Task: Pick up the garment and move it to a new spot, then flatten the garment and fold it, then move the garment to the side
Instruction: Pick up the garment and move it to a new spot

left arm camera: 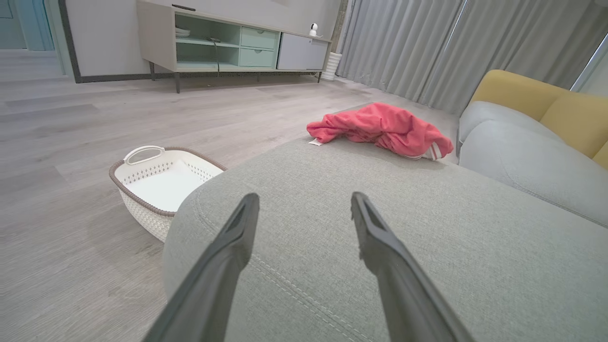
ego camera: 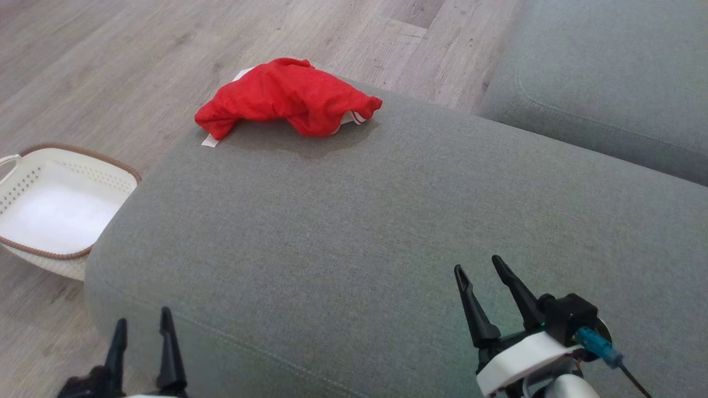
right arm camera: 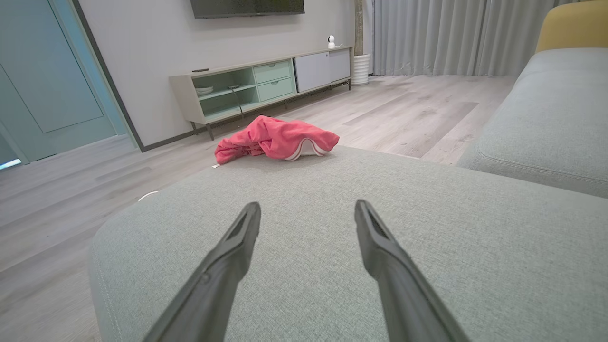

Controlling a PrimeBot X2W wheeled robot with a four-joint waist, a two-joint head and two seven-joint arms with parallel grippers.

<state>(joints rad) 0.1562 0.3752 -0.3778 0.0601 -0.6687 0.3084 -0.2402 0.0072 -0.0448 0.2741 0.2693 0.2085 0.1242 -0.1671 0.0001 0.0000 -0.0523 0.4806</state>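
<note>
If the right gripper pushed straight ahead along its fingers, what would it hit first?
Most likely the grey cushion itself. The open right gripper points low across it, and its line seems to meet the fabric just short of the red garment, near its striped end. Depth is unclear.

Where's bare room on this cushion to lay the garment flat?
The grey cushion is bare from the red garment at its far edge to the open left gripper and right gripper. Crowded only at that far edge; the white basket stands on the floor, left.

No legible text or labels.
</note>
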